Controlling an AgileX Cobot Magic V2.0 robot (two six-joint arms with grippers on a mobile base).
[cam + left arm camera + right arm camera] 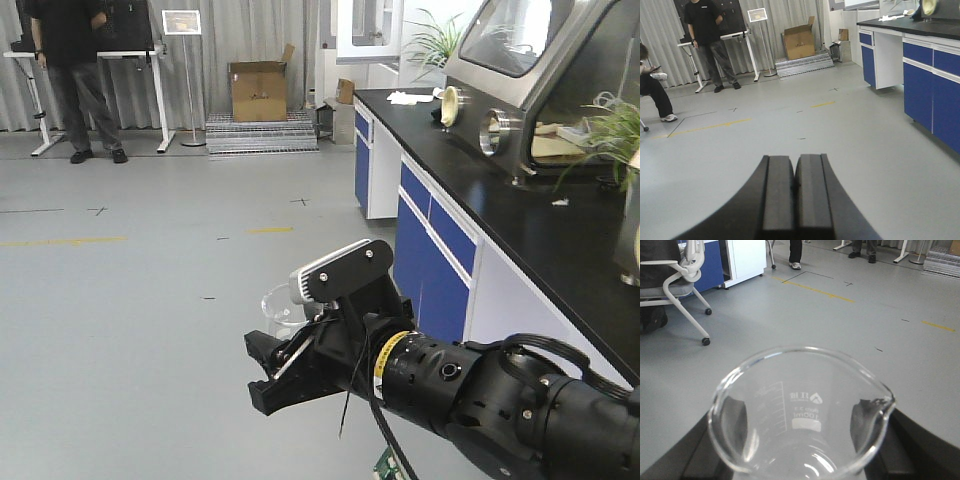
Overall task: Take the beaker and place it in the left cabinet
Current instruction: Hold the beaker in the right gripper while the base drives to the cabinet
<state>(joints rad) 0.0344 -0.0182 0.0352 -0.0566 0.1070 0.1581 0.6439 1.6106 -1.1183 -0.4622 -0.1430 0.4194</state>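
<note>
The right gripper [801,422] clamps the 100 ml beaker [800,400] mid-carry, left gripper [795,195] closed empty; next, reach the unseen left cabinet.

Bright, even indoor light fills all three views, leaving the grey floor [150,300] pale with only faint, soft shadows. In the front view the black worktop [520,230] at 3 o'clock carries a dull sheen. In the right wrist view the beaker [800,410] has white glints on its rim and blurs toward 6 o'clock, and in the left wrist view the left tool [795,187] at 6 o'clock looks soft.
</note>
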